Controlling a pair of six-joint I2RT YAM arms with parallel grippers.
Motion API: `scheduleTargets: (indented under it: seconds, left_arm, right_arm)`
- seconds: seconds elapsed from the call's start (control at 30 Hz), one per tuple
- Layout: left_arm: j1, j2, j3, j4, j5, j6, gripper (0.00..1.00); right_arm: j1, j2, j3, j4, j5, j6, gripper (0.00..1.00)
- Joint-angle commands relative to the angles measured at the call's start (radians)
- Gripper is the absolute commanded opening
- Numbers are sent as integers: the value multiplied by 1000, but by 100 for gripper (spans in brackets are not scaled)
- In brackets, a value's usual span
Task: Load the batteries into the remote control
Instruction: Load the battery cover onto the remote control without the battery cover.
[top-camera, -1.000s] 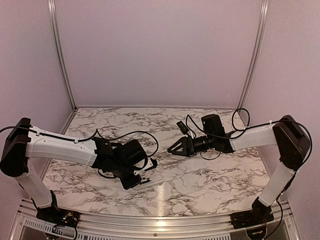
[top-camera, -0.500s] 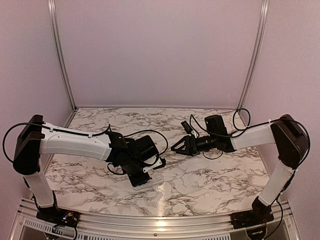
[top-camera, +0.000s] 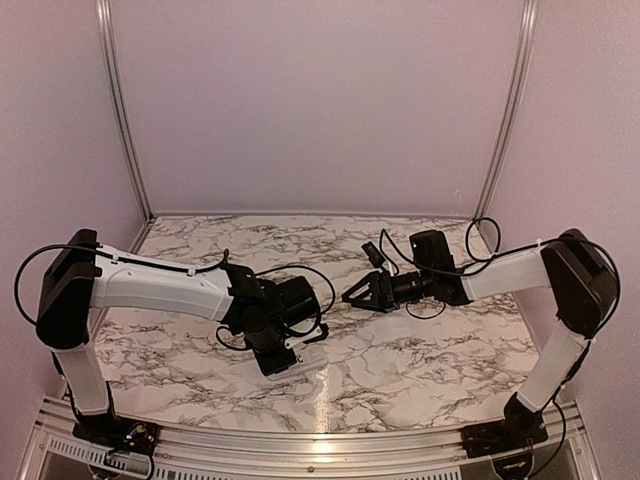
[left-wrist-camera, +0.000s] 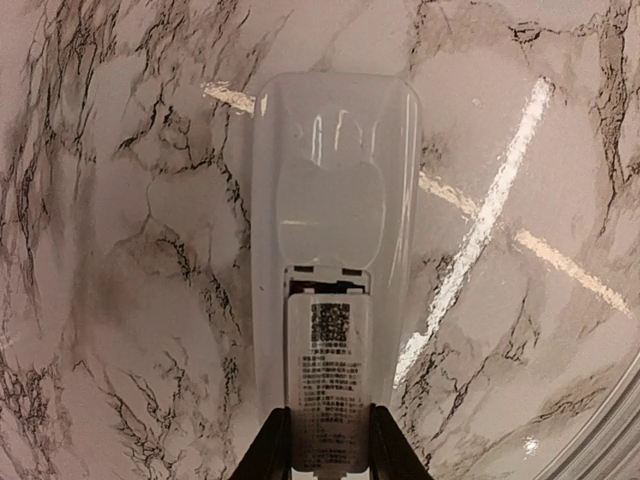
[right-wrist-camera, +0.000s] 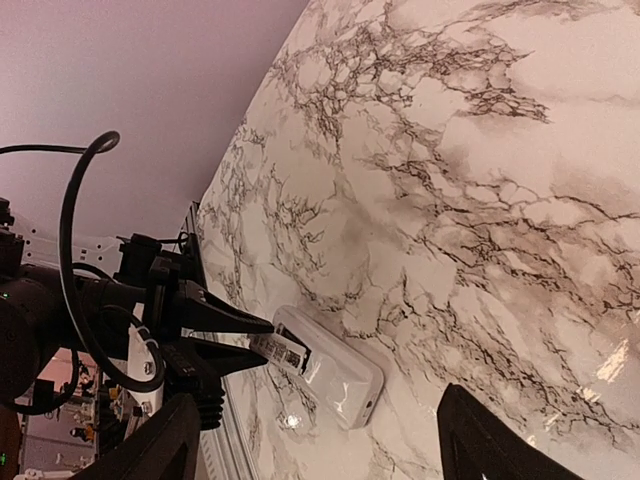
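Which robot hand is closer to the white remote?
Left. The left gripper pinches the labelled battery cover of the small white plastic remote control; the right gripper hangs open, apart from it.

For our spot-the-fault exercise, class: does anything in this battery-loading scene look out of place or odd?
The remote control lies back up on the marble table, its labelled battery cover pinched by the left gripper, yet no batteries show in any view.
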Motion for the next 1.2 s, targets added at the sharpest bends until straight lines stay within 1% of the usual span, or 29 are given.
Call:
scheduleTargets:
  seconds: [0.0, 0.53, 0.8, 1.17]
  left_arm:
    - [4, 26, 33, -25, -15, 15, 24]
    - [4, -8, 56, -34, -3, 28, 23]
    - [4, 25, 60, -34, -32, 26, 23]
    - [6, 43, 64, -32, -34, 30, 24]
  right_arm:
    - [-8, -12, -11, 27, -16, -1, 80]
    - [-8, 1, -14, 54, -38, 17, 81]
    - [-8, 6, -15, 60, -47, 21, 81]
    - [-8, 10, -16, 63, -54, 19, 81]
